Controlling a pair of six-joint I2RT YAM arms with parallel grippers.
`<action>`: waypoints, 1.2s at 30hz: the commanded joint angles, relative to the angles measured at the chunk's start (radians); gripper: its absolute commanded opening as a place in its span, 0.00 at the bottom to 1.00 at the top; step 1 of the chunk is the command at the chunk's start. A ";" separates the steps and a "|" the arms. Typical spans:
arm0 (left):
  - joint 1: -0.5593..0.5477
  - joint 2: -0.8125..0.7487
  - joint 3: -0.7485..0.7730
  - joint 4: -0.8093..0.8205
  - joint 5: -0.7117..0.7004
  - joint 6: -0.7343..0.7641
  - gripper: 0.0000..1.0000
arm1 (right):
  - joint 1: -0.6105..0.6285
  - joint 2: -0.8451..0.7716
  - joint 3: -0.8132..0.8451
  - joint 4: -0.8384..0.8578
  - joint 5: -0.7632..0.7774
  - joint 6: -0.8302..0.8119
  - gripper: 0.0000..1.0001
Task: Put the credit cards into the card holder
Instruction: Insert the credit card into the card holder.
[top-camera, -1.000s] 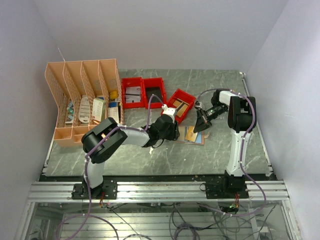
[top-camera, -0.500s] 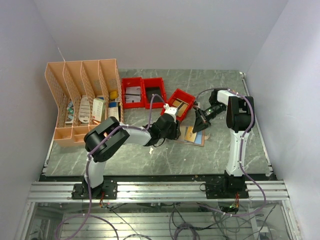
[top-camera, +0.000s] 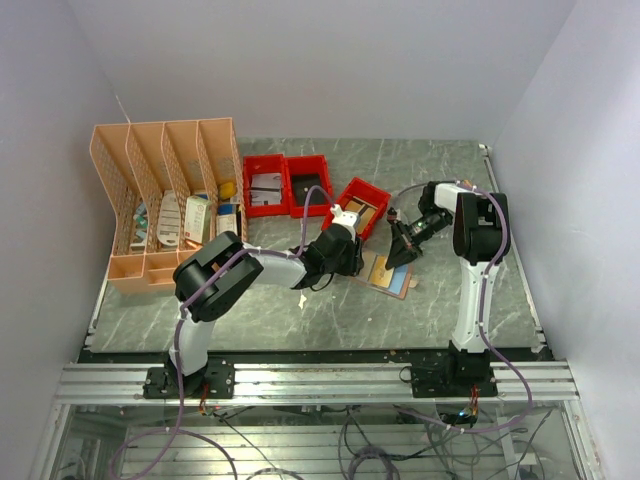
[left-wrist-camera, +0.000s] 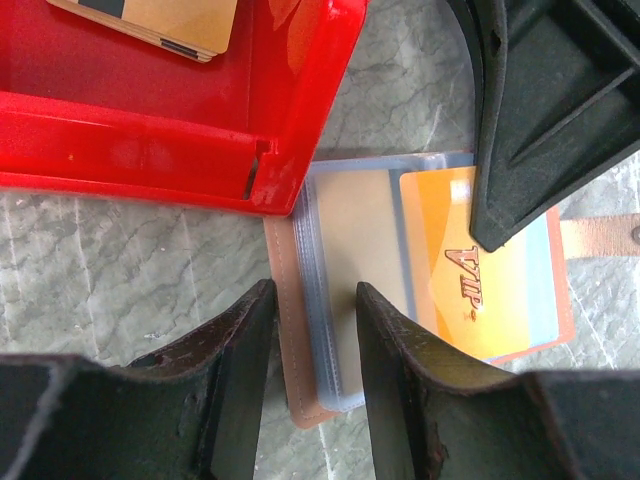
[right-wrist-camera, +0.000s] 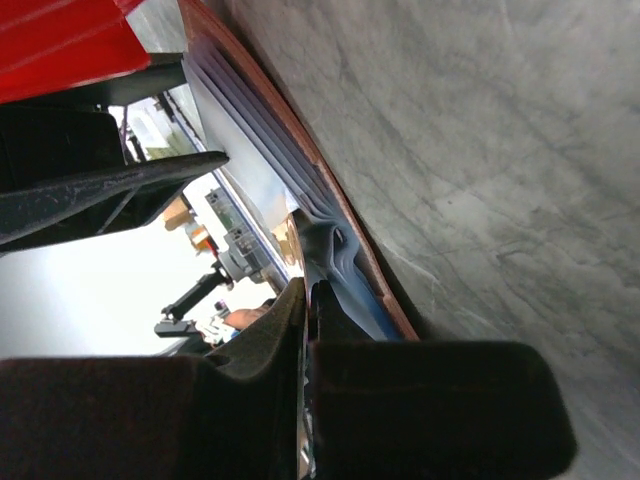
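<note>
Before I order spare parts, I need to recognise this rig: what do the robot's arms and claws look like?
Both the left arm and right arm have white tubular links, bulky black joint housings and looping lilac cables. The left claw and right claw are black, two-fingered wedges; the right claw's edges look scuffed reddish-brown.

Tan card holder (left-wrist-camera: 345, 250) lies open, orange card (left-wrist-camera: 462, 285) on its sleeves

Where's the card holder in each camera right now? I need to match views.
Top external: card holder right of centre, just below the tilted red bin.
Left wrist: centre to right, open, clear sleeves up.
Right wrist: brown edge and sleeves running diagonally through the middle.
Shared landmark: the red bin, upper left in both wrist views.
</note>
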 joint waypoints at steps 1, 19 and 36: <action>-0.008 0.014 0.007 0.027 0.023 0.010 0.48 | 0.000 -0.030 -0.067 0.109 0.043 0.070 0.00; -0.009 0.005 -0.013 0.066 0.059 0.006 0.49 | -0.001 -0.012 -0.055 0.195 0.005 0.156 0.02; -0.045 -0.165 -0.018 0.025 0.079 -0.132 0.51 | 0.000 -0.007 -0.060 0.203 -0.001 0.155 0.05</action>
